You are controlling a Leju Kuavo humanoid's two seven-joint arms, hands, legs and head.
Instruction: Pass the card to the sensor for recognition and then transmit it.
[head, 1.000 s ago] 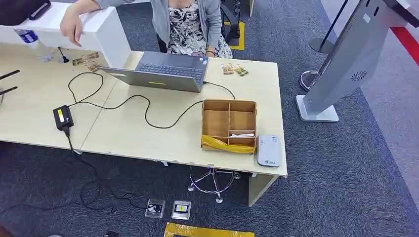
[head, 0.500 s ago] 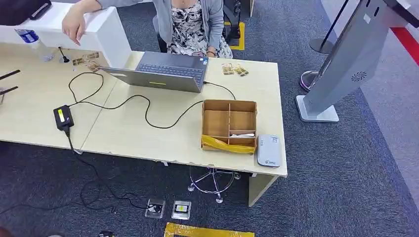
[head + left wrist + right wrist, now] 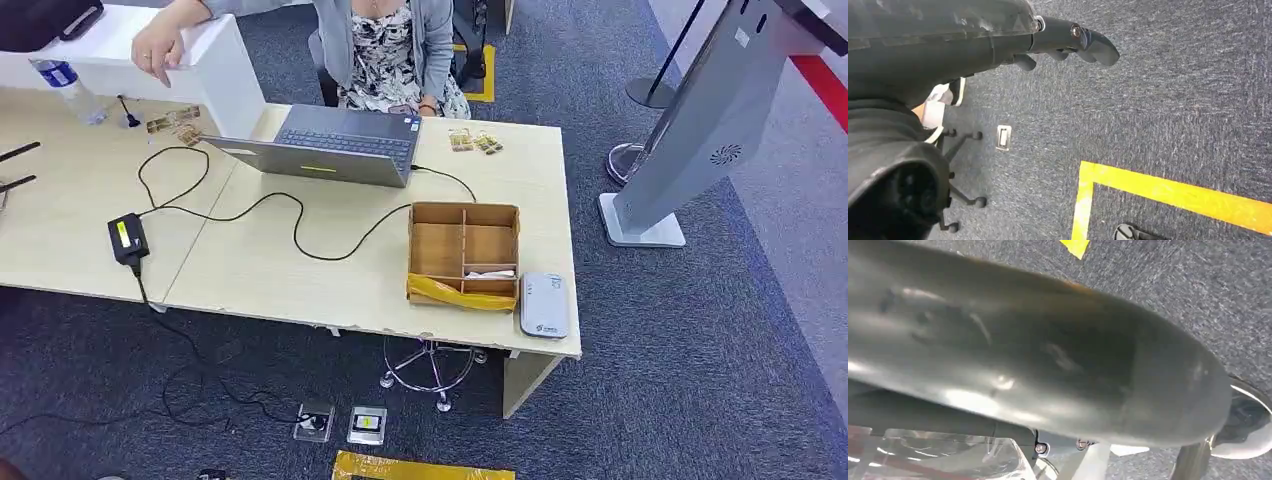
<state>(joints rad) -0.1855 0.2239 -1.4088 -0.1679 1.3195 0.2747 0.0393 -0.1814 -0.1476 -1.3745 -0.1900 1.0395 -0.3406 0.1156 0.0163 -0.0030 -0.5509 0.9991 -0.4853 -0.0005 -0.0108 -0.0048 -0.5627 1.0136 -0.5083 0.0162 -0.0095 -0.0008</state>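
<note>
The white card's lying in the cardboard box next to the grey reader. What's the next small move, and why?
Probably raise the right arm toward the near right compartment of the box. What looks like a white card lies there, the grey sensor sits just to the right of the box, and the left hand hangs over the carpet holding nothing.

Sensor (image 3: 545,305) lies on desk (image 3: 300,280), right of box (image 3: 464,255).

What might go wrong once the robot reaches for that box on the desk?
The card lies low in a narrow compartment of the wooden box, so fingers may struggle to lift it. The grey reader sits at the desk's corner and might get knocked off. The black cable lies nearby.
</note>
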